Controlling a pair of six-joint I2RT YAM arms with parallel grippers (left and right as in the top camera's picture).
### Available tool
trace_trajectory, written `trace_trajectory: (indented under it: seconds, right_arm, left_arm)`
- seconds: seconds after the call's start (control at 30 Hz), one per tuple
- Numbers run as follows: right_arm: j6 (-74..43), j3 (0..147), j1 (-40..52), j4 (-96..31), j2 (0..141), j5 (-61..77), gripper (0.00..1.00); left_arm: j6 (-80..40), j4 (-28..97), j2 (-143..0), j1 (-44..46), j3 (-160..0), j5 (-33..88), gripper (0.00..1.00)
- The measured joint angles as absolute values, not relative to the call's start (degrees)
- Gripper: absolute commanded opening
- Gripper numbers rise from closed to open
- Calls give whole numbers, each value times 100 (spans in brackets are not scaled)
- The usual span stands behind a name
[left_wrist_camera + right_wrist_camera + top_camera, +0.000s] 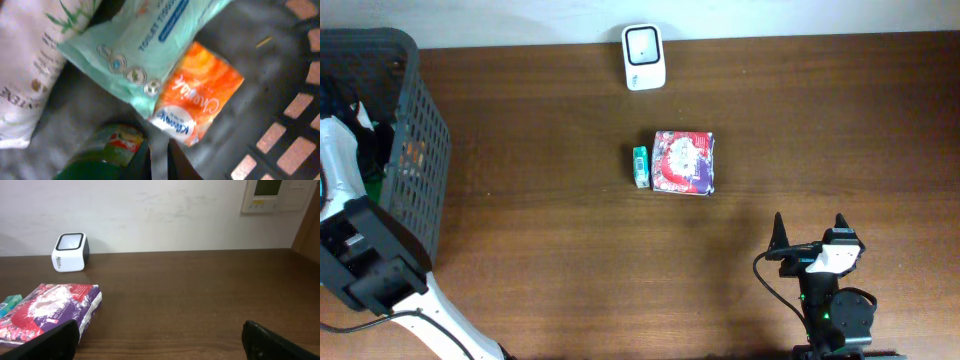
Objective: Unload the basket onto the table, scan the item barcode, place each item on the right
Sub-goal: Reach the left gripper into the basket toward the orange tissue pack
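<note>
Scanners: one. A white barcode scanner (643, 57) is standing at the far edge of the table (570, 250), about midway along it.
Items on table: two. A purple-red packet (683, 162) is lying mid-table, and a small green box (640, 166) is lying just beside it on the basket side. Both are sitting well apart from the scanner.
Basket: one. A dark grey slatted basket (420, 130) is sitting at the left end of the table.
Items in basket: four showing. A white packet (20, 75) is lying at one side. A mint toilet-tissue pack (140, 40) is overlapping an orange tissue pack (192, 100). A green-labelled item (107, 150) is lying low in the frame, partly cut off.
Left gripper (158, 146): it is reaching inside the basket. The fingers are almost together with only a thin slit between them, and nothing is showing in it. The green-labelled item is sitting just beside one finger, with the orange pack's corner near the other.
Right gripper (809, 228): it is hovering well above the near right of the table with fingers spread wide, holding nothing.
Overhead only: it is showing the whole layout, but the left arm is hiding the basket contents and the left fingers.
Left wrist only: it is showing the four basket items and the finger gap.
Right wrist only: it is showing one wall panel (277, 195) above the table.
</note>
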State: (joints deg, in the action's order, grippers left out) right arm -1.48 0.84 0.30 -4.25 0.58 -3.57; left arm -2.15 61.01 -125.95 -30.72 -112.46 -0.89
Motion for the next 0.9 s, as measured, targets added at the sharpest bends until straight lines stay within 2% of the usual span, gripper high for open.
trace_trajectory:
  seconds: [0.1,0.3,0.33,0.4,0.47,0.57,0.67,0.83,0.9]
  right_arm:
    - [-152,84,30,-425,58,-357,99]
    - [-150,84,30,-425,58,-357,99]
    - [-150,84,30,-425,58,-357,99]
    - [-150,84,30,-427,58,-357,99]
    - [-152,84,30,-425,58,-360,99]
    - [-150,84,30,-425,58,-357,98]
    - [-148,84,30,-425,58,-357,99]
    - [-148,84,30,-425,58,-357,98]
    - [-152,84,30,-425,58,-357,99]
  left_arm:
    - [-213,6302,-12595,-3072,-11246,-91,0]
    - [-274,6976,-12595,-3089,-11246,-923,0]
    - [-368,7089,-12595,-3116,-11246,-1090,3]
    - [-541,7231,-12595,-3240,-11246,-1306,23]
    - [-646,7247,-12595,-3361,-11246,-1345,32]
    - [-517,6980,-12595,-3393,-11246,-692,61]
    - [-75,6613,-12595,-3288,-11246,255,70]
    - [115,6069,-12595,-3133,-11246,757,66]
    - [117,6038,-12595,-3135,-11246,799,72]
